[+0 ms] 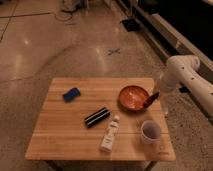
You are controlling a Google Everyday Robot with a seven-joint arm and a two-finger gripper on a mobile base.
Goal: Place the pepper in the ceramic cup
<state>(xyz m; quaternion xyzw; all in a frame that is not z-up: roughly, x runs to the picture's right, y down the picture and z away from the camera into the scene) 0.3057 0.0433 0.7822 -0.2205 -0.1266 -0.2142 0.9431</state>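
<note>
The pepper [149, 101], small and dark red, hangs from my gripper [152, 96] at the right rim of the orange-red bowl [131, 96]. The gripper is shut on it and holds it well above the table, at the end of the white arm [176, 72] that comes in from the right. The ceramic cup [150, 131], pale with a dark inside, stands upright near the table's front right corner, below the gripper in the view and apart from it.
On the wooden table [65, 140] lie a blue object [71, 94] at the back left, a black bar-shaped object [97, 117] in the middle, and a white bottle [110, 134] on its side left of the cup. Bare floor surrounds the table.
</note>
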